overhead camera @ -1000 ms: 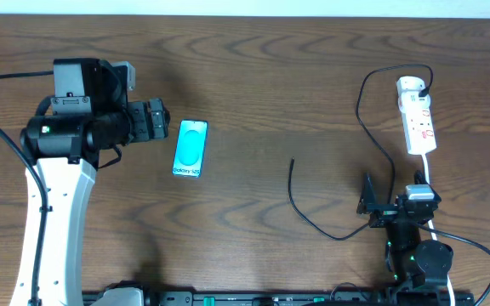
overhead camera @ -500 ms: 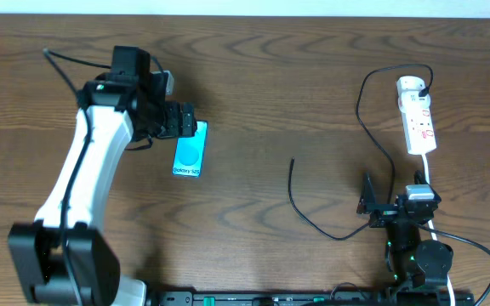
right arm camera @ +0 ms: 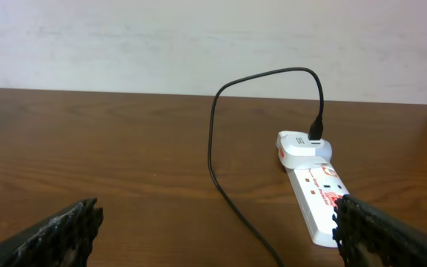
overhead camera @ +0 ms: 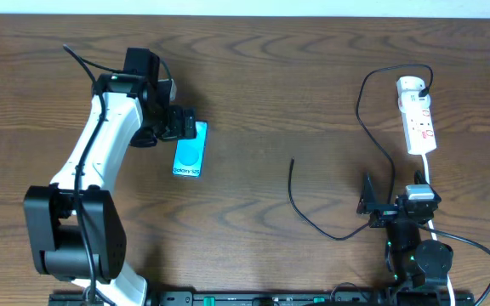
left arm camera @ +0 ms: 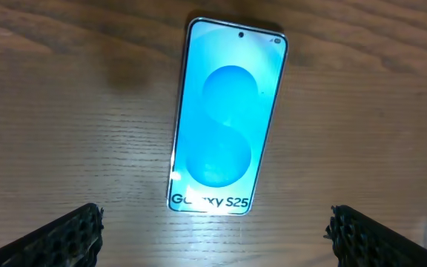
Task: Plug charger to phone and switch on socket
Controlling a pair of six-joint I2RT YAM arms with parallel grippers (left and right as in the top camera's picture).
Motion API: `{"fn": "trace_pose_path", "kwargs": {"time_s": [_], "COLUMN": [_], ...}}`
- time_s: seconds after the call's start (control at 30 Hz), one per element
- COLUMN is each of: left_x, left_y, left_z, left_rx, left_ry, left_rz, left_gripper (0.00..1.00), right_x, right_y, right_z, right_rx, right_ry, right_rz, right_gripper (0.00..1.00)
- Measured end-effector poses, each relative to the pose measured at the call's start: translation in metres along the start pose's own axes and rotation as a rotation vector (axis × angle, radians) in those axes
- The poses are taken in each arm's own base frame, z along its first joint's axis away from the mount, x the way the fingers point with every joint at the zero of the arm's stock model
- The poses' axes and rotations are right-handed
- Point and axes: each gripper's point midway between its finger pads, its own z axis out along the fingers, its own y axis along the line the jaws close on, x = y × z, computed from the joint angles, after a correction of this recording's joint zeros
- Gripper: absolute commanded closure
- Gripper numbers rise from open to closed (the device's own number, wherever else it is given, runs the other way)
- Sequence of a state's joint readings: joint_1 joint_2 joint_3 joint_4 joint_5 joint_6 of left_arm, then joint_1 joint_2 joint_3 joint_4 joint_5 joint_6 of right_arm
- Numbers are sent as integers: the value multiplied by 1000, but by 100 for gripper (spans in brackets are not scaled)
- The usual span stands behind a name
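Currently we find the phone [left arm camera: 224,119] lying flat on the left half of the tabletop, screen lit. Its long axis runs from the far edge toward the near edge, and the text end faces the near edge. The left gripper [overhead camera: 181,122] hangs over the phone's far end with fingers spread wide and nothing held. In the wrist view the phone sits centred between the two fingers.

The charger [overhead camera: 290,183] has its free tip near the tabletop centre, well apart from the phone. Its white plug is already seated in the socket [overhead camera: 418,119] near the far right corner. The right gripper [overhead camera: 367,204], also wide and empty, is the nearer one to that tip. We judge that the tip must travel left to the phone's near end.
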State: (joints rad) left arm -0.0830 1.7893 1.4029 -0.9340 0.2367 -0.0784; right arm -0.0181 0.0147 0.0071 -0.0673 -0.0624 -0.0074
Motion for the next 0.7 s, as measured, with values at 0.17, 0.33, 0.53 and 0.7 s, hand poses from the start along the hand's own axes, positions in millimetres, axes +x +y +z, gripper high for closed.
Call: {"fn": "trace_pose_path", "kwargs": {"time_s": [0.17,0.33,0.53,0.7], "left_x": [0,2,-2,-4], "left_y": [-1,-4,-11,-7], "left_z": [2,4,5,5], "left_rx": [-32,-94,-111,-131], "left_ry": [-2,-7,-27,-37], "left_rz": [17,46,67,63], "left_gripper": [2,2,2,2], "right_x": [0,0,0,0], "right_y": [0,0,0,0], "right_z": [0,0,0,0], "right_rx": [0,0,0,0], "right_ry": [0,0,0,0], "right_rz": [0,0,0,0], "right_gripper": [1,1,1,1]}}
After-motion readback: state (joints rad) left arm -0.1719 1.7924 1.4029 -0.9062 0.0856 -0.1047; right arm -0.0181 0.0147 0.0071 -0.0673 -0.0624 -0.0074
